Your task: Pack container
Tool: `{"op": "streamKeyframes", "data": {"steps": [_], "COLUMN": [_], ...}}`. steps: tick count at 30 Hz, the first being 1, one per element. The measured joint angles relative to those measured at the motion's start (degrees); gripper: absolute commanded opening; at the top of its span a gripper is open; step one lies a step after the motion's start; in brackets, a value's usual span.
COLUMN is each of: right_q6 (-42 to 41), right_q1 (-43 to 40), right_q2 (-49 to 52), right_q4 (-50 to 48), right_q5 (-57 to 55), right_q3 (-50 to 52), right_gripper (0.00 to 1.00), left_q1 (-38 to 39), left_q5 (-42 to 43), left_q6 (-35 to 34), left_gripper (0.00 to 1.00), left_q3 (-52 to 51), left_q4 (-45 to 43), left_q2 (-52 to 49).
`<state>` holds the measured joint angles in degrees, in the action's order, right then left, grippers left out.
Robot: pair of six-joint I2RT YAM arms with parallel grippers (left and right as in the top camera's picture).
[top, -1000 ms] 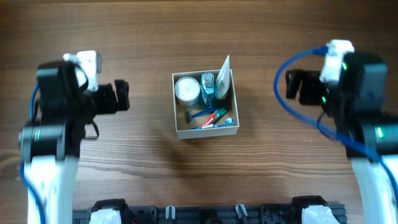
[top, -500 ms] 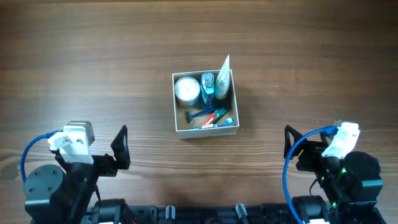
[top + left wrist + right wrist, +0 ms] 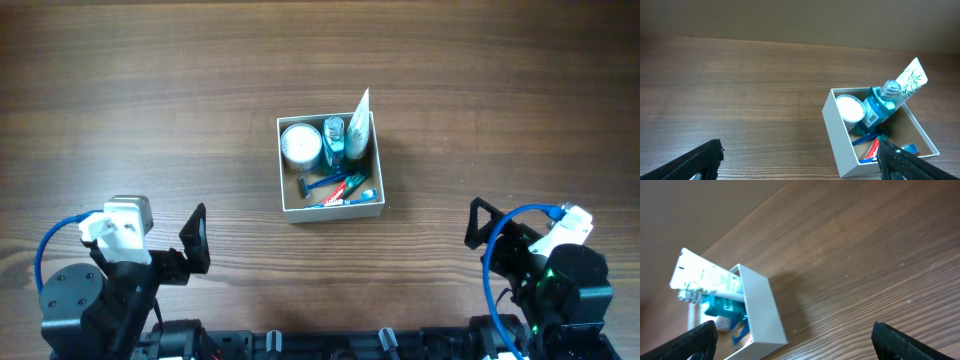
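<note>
Holding toiletries [image 3: 334,145], the container [image 3: 335,211] sits untouched on the table [image 3: 150,100].

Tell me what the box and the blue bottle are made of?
The container looks like thin cardboard: matte white walls, tan-brown inside. The blue bottle is probably tinted plastic: it looks glossy and see-through, with a label stuck on.

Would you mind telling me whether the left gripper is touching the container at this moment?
Apart. The overhead view shows a wide stretch of table between the left gripper and the container.
</note>
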<state>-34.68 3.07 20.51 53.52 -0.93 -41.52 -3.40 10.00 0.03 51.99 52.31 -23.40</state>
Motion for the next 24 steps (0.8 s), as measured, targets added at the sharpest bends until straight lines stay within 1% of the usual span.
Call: {"op": "streamKeyframes", "data": {"steps": [4, 6, 8, 10, 13, 16, 20, 22, 24], "right_q6": [12.8, 19.0, 22.6, 24.5, 26.7, 30.3, 35.9, 37.8, 38.9], "right_q1": [0.0, 0.0, 0.0, 0.0, 0.0, -0.2, -0.3, -0.6, -1.3], "right_q2": [-2.3, -6.3, -11.3, -15.1, -19.2, -19.3, -19.5, -19.6, -19.6], "right_q4": [-2.4, -6.6, -10.4, -12.8, -20.4, -30.7, -40.8, -44.7, -45.7], "right_q5": [-1.3, -1.7, -1.7, -1.7, -1.7, -0.8, -0.1, 0.9, 3.2], "right_q3": [0.2, 2.4, 6.4, 10.6, 18.3, 23.1, 28.0, 32.5, 36.1], "right_gripper": [1.00, 1.00, 1.00, 1.00, 1.00, 1.00, 1.00, 1.00, 1.00], "left_q1": [0.0, 0.0, 0.0, 0.0, 0.0, 0.0, 0.0, 0.0, 0.0], "left_q5": [0.0, 0.0, 0.0, 0.0, 0.0, 0.0, 0.0, 0.0, 0.0], "left_q6": [0.0, 0.0, 0.0, 0.0, 0.0, 0.0, 0.0, 0.0, 0.0], "left_gripper": [1.00, 1.00, 1.00, 1.00, 1.00, 1.00, 1.00, 1.00, 1.00], "left_q3": [0.0, 0.0, 0.0, 0.0, -0.1, -0.1, -0.1, -0.1, -0.1], "left_q4": [0.0, 0.0, 0.0, 0.0, 0.0, 0.0, 0.0, 0.0, 0.0], "left_q2": [0.0, 0.0, 0.0, 0.0, 0.0, 0.0, 0.0, 0.0, 0.0]}}
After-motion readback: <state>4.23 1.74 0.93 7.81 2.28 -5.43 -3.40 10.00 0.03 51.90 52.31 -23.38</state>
